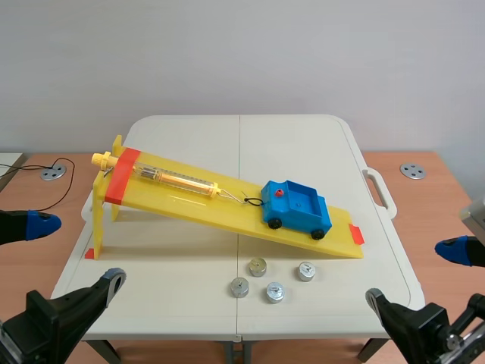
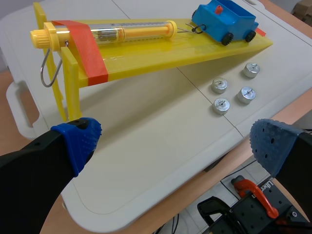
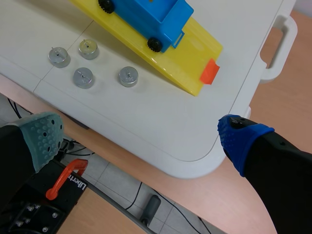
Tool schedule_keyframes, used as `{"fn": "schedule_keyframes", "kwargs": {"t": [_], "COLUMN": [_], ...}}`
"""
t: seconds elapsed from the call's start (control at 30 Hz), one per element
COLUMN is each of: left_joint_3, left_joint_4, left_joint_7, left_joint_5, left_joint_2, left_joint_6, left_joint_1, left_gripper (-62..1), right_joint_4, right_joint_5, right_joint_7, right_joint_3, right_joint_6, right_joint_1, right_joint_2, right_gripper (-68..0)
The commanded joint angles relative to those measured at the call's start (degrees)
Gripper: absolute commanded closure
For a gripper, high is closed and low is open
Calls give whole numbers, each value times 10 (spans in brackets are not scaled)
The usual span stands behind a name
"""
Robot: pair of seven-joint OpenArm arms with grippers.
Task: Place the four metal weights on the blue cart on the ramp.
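Silver-coloured, the four metal weights (image 1: 258,266) lie in a loose group on the white table (image 1: 189,136), in the lower middle of the scene view, just in front of the low end of the yellow ramp (image 1: 182,199) (none touches it). I see the blue cart (image 1: 297,206) standing on the ramp, right of centre. My left gripper (image 2: 175,144), lower left, has its fingers wide apart around nothing; my right gripper (image 3: 141,136), lower right, likewise.

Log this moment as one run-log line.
left hand open, empty | right hand open, empty | four weights on table beside ramp | blue cart on ramp, unloaded
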Motion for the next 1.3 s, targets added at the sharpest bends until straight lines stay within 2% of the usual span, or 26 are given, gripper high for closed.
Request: {"fn": "schedule_keyframes", "kwargs": {"t": [0.0,0.6,0.73,0.93,0.97,1.13,1.27], "left_joint_3": [-10,-10,-10,-10,-10,-10,-10], "left_joint_4": [41,41,41,41,41,41,42], "left_joint_7": [-83,-82,-55,-52,-52,-52,-47], "left_joint_5": [-46,-46,-46,-46,-46,-46,-46], "left_joint_2": [-10,-10,-10,-10,-10,-8,3], "left_joint_6": [-14,-14,-14,-14,-14,-14,-14], "left_joint_1": [12,12,12,12,12,10,4], "left_gripper": [-623,-623,-623,-623,-608,-333,-236], "right_joint_4": [33,33,33,33,33,33,33], "right_joint_5": [25,25,25,25,25,25,26], "right_joint_7": [51,51,51,51,51,49,9], "right_joint_3": [19,19,19,19,19,19,19], "right_joint_6": [-18,-18,-18,-17,-17,-17,-17], "right_joint_1": [7,7,7,7,7,10,35], "right_joint_2": [24,24,24,24,24,24,14], "right_gripper": [-661,-661,-661,-661,-661,-661,-661]}}
